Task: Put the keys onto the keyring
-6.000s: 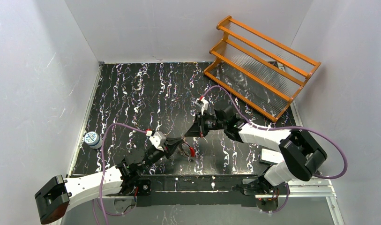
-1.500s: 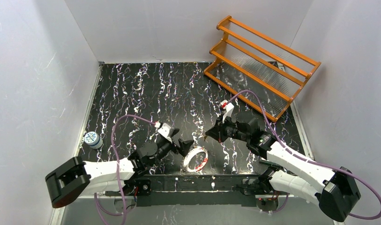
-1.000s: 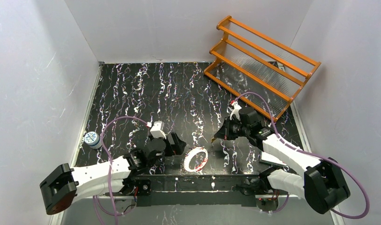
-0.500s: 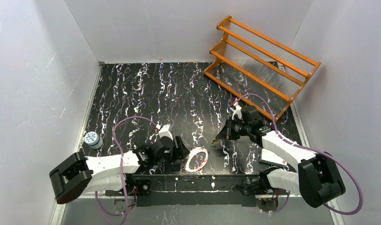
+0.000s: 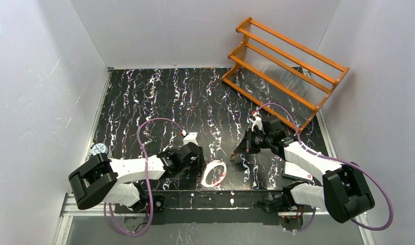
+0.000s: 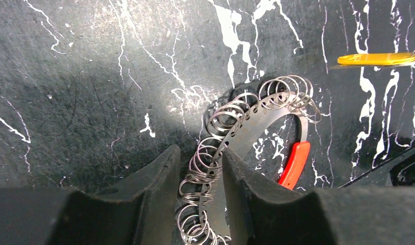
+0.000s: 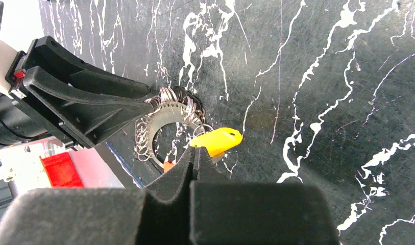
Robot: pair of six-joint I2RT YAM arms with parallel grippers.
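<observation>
From above, the keyring (image 5: 214, 173) lies flat on the table (image 5: 159, 102) near the front edge, between my two arms. My left claw (image 5: 199, 164) is down at its left side. My right claw (image 5: 240, 151) sits just to its right, and the yellow key (image 5: 233, 154) is only a speck at its tip in this view.

On the left wrist camera the keyring (image 6: 256, 120) is a flat grey metal arc. It is punched with holes along its edge, hung with many small wire loops, and has a red grip (image 6: 294, 162) at one end. My left fingers stand one on either side of the band with a narrow gap, and the loops crowd that gap. I cannot tell whether they pinch the band or merely straddle it. The key (image 6: 376, 58) shows at the upper right, apart from the ring.

On the right wrist camera my right claw is clenched on the yellow key (image 7: 218, 139), which sticks out past the fingertips. The ring (image 7: 167, 115) lies just beyond it, with the left claw at its far side.

I judge this to be the step of securing the ring so the first key can be threaded. Next I need a firm hold on the band and probably a lift or tilt. Then the key's hole has to be brought to an open end or a loop. I cannot find the second key in any view.
</observation>
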